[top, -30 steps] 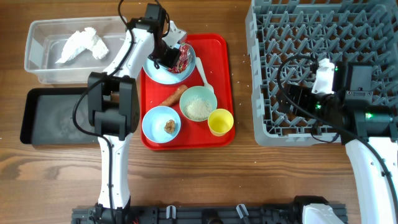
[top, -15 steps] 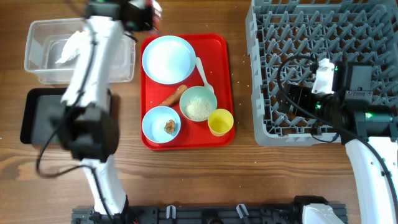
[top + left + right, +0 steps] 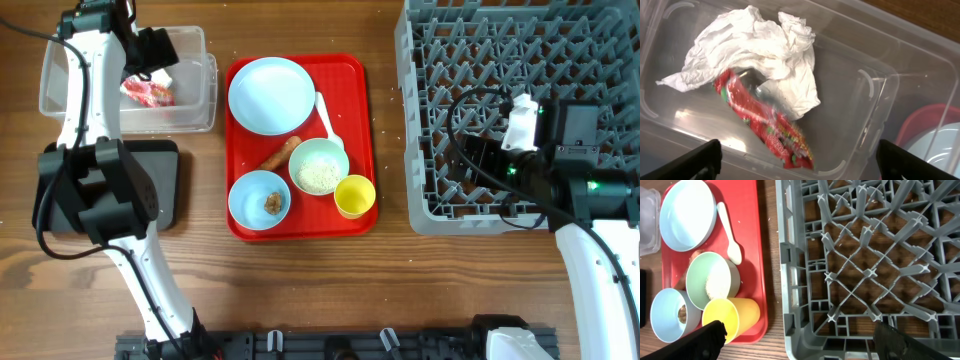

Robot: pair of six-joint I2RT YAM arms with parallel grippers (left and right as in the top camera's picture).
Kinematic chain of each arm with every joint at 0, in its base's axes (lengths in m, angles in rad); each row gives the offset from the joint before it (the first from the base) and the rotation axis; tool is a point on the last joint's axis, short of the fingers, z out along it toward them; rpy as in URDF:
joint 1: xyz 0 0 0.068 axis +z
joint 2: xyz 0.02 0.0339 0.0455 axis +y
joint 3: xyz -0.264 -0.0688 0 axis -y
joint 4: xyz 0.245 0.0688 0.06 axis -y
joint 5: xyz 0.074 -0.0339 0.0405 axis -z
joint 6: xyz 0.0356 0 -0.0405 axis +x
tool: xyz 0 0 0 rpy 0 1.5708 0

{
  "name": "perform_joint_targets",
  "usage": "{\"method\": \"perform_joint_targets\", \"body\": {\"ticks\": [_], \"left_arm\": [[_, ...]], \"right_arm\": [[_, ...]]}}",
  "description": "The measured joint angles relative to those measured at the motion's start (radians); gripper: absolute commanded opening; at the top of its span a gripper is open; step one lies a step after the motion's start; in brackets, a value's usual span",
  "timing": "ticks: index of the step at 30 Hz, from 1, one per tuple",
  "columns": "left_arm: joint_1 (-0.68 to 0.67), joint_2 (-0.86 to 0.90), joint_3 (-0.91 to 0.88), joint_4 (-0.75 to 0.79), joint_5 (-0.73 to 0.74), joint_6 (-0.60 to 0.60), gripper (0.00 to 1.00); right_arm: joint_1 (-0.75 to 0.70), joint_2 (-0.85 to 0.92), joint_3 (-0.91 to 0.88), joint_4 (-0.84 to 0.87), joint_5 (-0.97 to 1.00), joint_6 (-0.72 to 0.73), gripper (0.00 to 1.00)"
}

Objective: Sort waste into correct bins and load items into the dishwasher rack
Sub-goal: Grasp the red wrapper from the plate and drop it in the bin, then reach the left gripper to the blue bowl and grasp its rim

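My left gripper (image 3: 150,52) hangs open over the clear tub (image 3: 195,108) at the back left. Between its spread fingers the left wrist view looks down on a red wrapper (image 3: 765,120) lying loose in the tub (image 3: 875,90), beside and partly over the crumpled white tissue (image 3: 755,45). On the red tray (image 3: 355,80) stand the light blue plate (image 3: 271,95), white spoon (image 3: 327,118), orange stick (image 3: 280,155), pale green bowl (image 3: 319,167) with rice, blue bowl (image 3: 259,199) with a brown lump, and yellow cup (image 3: 354,195). My right gripper (image 3: 800,335) is open and empty over the grey rack's (image 3: 520,110) front left corner.
The black tray (image 3: 168,190) lies at the left, in front of the tub, mostly hidden by my left arm. The rack (image 3: 865,255) holds nothing. Bare wood shows between the red tray (image 3: 760,255) and the rack, and along the front edge.
My left gripper lifted the red wrapper off the blue plate, swung left to the clear tub and opened; the wrapper now lies in the tub. The right arm has not moved.
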Motion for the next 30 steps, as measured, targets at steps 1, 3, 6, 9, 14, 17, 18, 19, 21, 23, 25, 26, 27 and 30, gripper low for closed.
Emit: {"method": "perform_joint_targets", "body": {"ticks": [1,3,6,9,14,17,18,19,21,23,25,26,27,30], "left_arm": [[-0.001,-0.001,0.000,0.000,0.000,0.000,1.00],[-0.007,-0.012,0.000,-0.005,0.003,0.000,1.00],[-0.014,-0.076,-0.001,-0.076,0.029,-0.002,0.88],[-0.040,-0.201,-0.001,-0.251,0.106,-0.006,0.86],[-0.141,-0.322,0.002,-0.551,0.227,-0.004,0.80],[-0.240,-0.322,-0.018,-0.609,0.245,0.002,0.78],[-0.273,-0.322,-0.032,-0.609,0.248,0.002,0.78],[-0.341,-0.322,-0.068,-0.609,0.247,0.004,0.78],[-0.437,-0.319,-0.124,-0.609,0.239,0.000,0.78],[-0.523,-0.318,-0.187,-0.595,0.215,-0.023,0.78],[-0.597,-0.320,-0.263,-0.524,0.193,-0.058,0.78],[-0.630,-0.326,-0.311,-0.477,0.182,-0.075,0.79],[-0.671,-0.345,-0.382,-0.428,0.161,-0.101,0.80],[-0.745,-0.434,-0.536,-0.343,0.140,-0.138,0.83]], "right_arm": [[0.000,0.000,0.000,0.000,0.000,0.000,0.98],[0.000,0.000,0.000,0.000,0.000,0.000,0.98],[0.000,0.000,0.000,0.000,0.000,0.000,0.98],[0.000,0.000,0.000,0.005,0.000,0.000,0.98],[0.000,0.001,0.000,0.008,0.000,0.000,0.99],[0.000,0.001,0.000,0.016,0.000,0.000,0.99],[0.000,0.001,0.000,0.025,0.000,0.000,0.99],[0.000,0.001,0.000,0.029,0.000,0.000,0.99],[0.000,0.001,0.000,0.031,0.000,0.000,0.99],[0.000,0.001,0.000,0.030,0.000,0.000,1.00],[0.000,0.001,0.000,0.030,0.000,0.000,1.00],[0.000,0.001,0.000,0.029,0.000,0.000,1.00],[0.000,0.001,0.000,0.030,0.000,0.000,1.00],[0.000,0.001,0.000,0.023,0.000,0.000,1.00]]}}
